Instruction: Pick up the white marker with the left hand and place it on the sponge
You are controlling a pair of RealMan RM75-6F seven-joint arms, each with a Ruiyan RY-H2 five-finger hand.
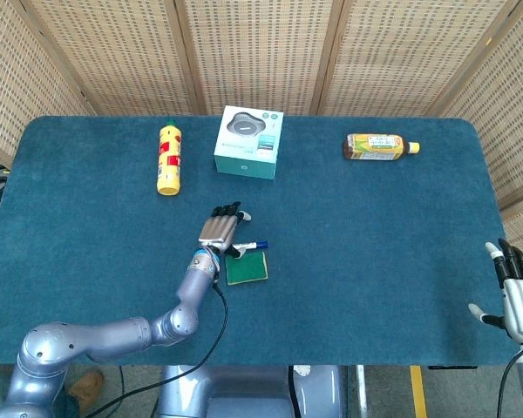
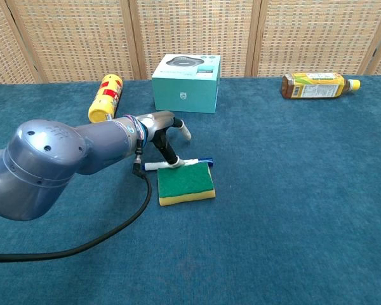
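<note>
The white marker (image 2: pixel 178 164) with its blue cap (image 1: pixel 261 245) lies just behind the far edge of the green and yellow sponge (image 2: pixel 186 183), low against it. My left hand (image 1: pixel 220 232) reaches over it from the left, and its fingers (image 2: pixel 167 148) come down onto the marker's white barrel and open. In the head view the marker (image 1: pixel 247 248) pokes out from under the hand toward the sponge (image 1: pixel 247 268). My right hand (image 1: pixel 516 300) hangs at the table's right front corner, fingers spread, holding nothing.
A teal box (image 1: pixel 249 142) stands at the back centre. A yellow bottle (image 1: pixel 168 157) lies to its left, just behind my left arm. An amber drink bottle (image 1: pixel 379 146) lies at the back right. The blue cloth (image 1: pixel 375 252) covers the table.
</note>
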